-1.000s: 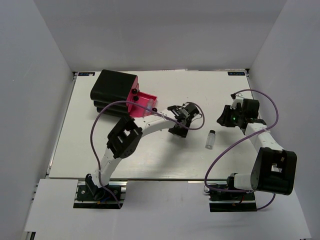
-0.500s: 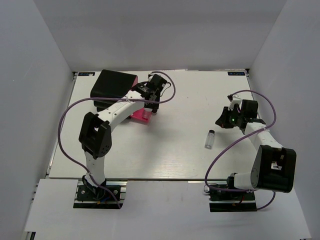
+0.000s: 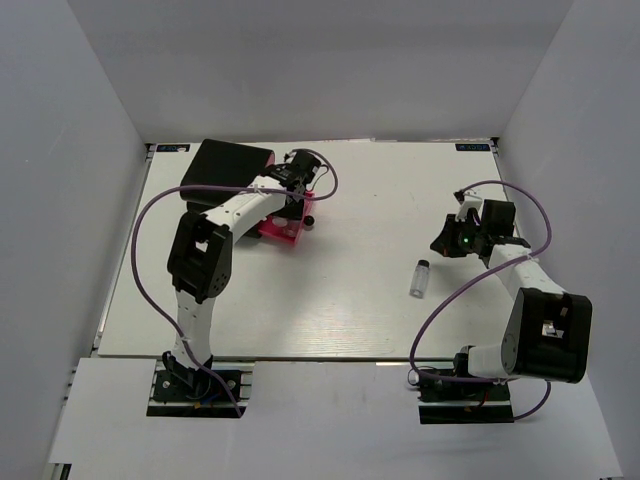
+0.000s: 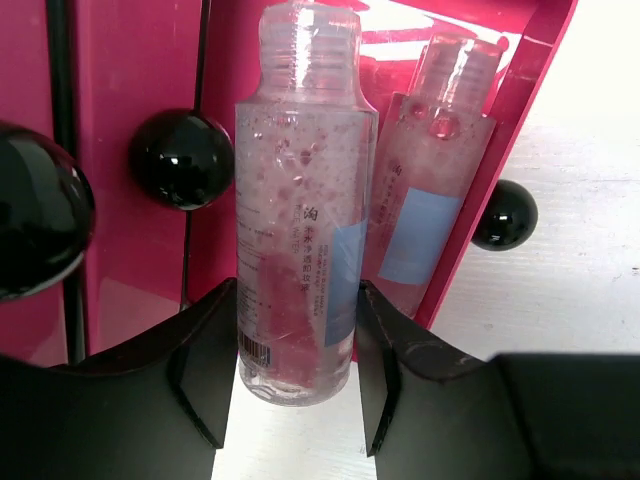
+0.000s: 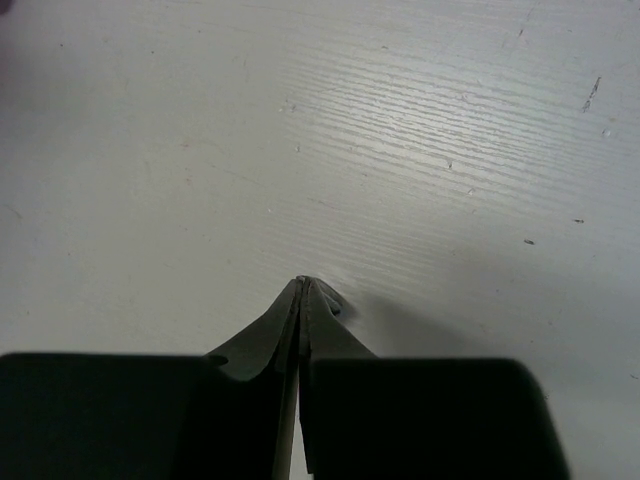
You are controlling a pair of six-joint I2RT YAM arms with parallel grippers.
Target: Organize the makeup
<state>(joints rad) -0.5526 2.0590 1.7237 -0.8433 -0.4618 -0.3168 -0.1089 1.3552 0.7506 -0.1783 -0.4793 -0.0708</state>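
**A:** What's in that open pink drawer (image 4: 520, 110)?

**B:** One small clear bottle (image 4: 425, 200), lying against the drawer's right wall. It has pink-tinted liquid inside and a pale blue label. The drawer belongs to the black box (image 3: 225, 170) at the far left of the table (image 3: 380, 190), and round black knobs (image 4: 180, 158) sit on the drawer fronts.

**A:** And the left gripper (image 4: 296, 345)?

**B:** It's clamped around another clear bottle (image 4: 300, 200), a finger on each side of the lower body. That one holds clear gel full of bubbles and pink flecks. Its neck reaches over the open drawer, just beside the bottle inside. I can't tell whether it rests on anything.

**A:** Can you read the writing on it?

**B:** Barely. There's one larger Chinese character above rows of print too fine to read, a pale blue panel, and a barcode near the base.

**A:** What about the right side?

**B:** The right gripper (image 5: 303, 285) is pinched fully closed on nothing, its tips above the bare table. A third bottle (image 3: 421, 278), with a dark cap, lies on its side on the right half of the table. It's a little nearer than that gripper and apart from it.
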